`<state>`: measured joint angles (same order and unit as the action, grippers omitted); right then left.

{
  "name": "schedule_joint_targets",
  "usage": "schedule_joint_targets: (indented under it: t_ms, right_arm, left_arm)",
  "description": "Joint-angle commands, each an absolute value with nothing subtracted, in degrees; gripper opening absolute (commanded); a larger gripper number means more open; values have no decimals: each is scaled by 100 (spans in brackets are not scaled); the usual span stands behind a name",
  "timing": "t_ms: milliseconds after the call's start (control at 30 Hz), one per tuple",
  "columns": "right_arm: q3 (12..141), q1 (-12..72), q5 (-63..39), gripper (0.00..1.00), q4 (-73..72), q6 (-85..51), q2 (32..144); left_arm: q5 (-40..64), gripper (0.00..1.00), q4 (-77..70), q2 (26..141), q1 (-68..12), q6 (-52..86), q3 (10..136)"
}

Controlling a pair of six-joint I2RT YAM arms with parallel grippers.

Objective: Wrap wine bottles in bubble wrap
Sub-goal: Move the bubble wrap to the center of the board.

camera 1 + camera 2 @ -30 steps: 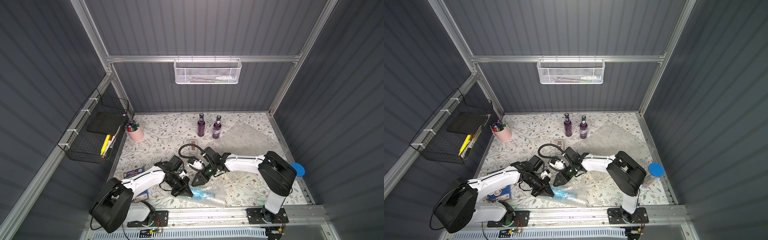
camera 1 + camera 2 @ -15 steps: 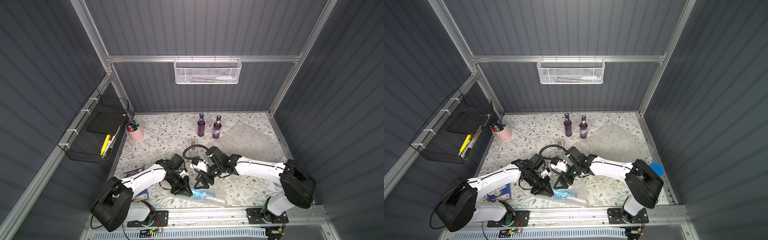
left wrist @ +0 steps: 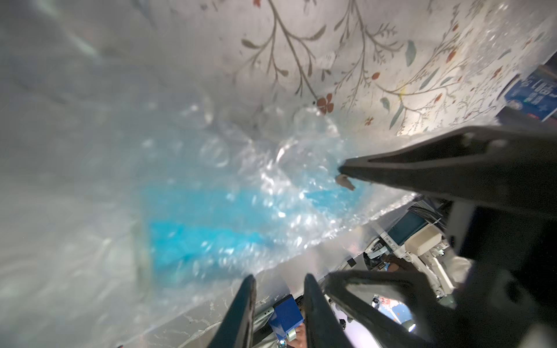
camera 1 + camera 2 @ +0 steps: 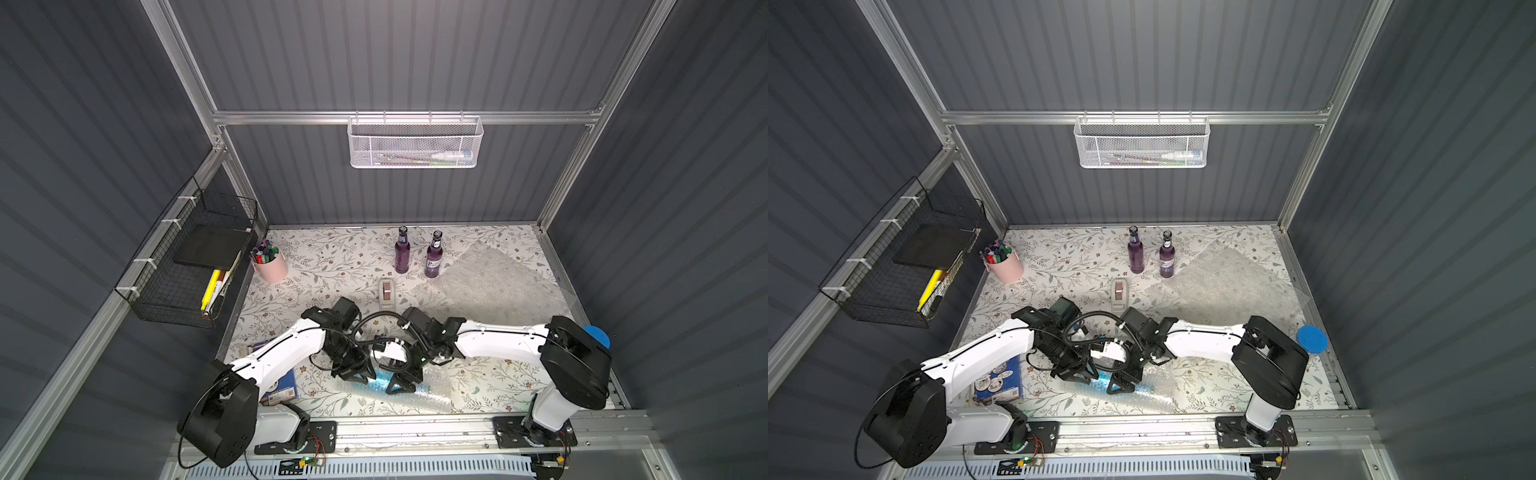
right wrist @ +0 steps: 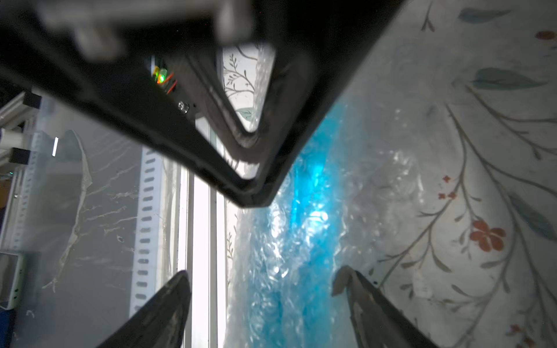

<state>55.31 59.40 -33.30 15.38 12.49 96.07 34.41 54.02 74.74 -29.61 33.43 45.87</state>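
Progress: first roll looks done, fixing it comes next

Blue bottle (image 3: 196,238) lies on its side nr the front edge of the table (image 4: 324,266), rolled inside bubble wrap (image 4: 436,399). Left gripper (image 4: 361,377) sits over one end, jaws only a little apart, nothing pinched btwn them that I can see. Right gripper (image 4: 402,385) straddles the bundle, jaws wide, not squeezing. My guess: next move needs the tape dispenser (image 4: 386,291), just behind the arms, w/ one gripper pinning the wrap's free edge so it can't spring open. Two purple bottles (image 4: 402,251) stand upright at the back beside a spare sheet (image 4: 494,282), not yet wrapped. Floral cloth, grey ribbed walls, pink cup (image 4: 270,266) of pens, wire rack (image 4: 195,266) on the side wall.
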Motion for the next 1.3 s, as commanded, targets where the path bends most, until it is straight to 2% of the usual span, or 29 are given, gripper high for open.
schedule_joint_targets:
  t_ms: [0, 167, 367, 633, 800, 867, 900, 933, 1033, 1100, 1267]
  right_arm:
    - [5555, 6301, -2400, 81, 1806, 1637, 9626]
    - [5504, 6714, -1003, 79, 1679, 1690, 9632]
    - [5681, 6970, -94, 70, 1700, 1718, 9798]
    - [6232, 6954, 428, 60, 1848, 1319, 10309]
    - [6886, 6694, 479, 55, 1961, 563, 10813]
    - [7282, 6510, 353, 54, 2139, 185, 11028]
    - [7407, 6416, 281, 53, 2116, -20, 11097]
    - [7527, 6317, 167, 53, 2076, -256, 11170]
    - [7976, 5988, -167, 51, 2102, -908, 11484]
    - [8373, 5874, -262, 51, 2218, -1233, 11753]
    - [9491, 5703, -115, 52, 2551, -2311, 12443]
  left_arm:
    - [3154, 32, 5907, 7262, -2558, 2840, 5058]
    - [2676, 35, 6215, 7351, -2074, 2529, 5612]
    - [2237, 38, 6088, 7699, -1518, 2251, 6052]
    - [1968, 43, 5884, 8371, -1332, 1927, 6831]
    - [1357, 47, 6021, 8483, -1027, 1784, 7386]
    - [1006, 53, 6063, 8436, -901, 1760, 7473]
    - [791, 61, 6129, 8407, -806, 1745, 7518]
    - [554, 76, 6177, 8330, -705, 1740, 7543]
    - [276, 94, 6087, 7989, -408, 1721, 7449]
    - [202, 99, 6000, 7792, -327, 1611, 7309]
    - [375, 100, 5704, 7470, -274, 1607, 6726]
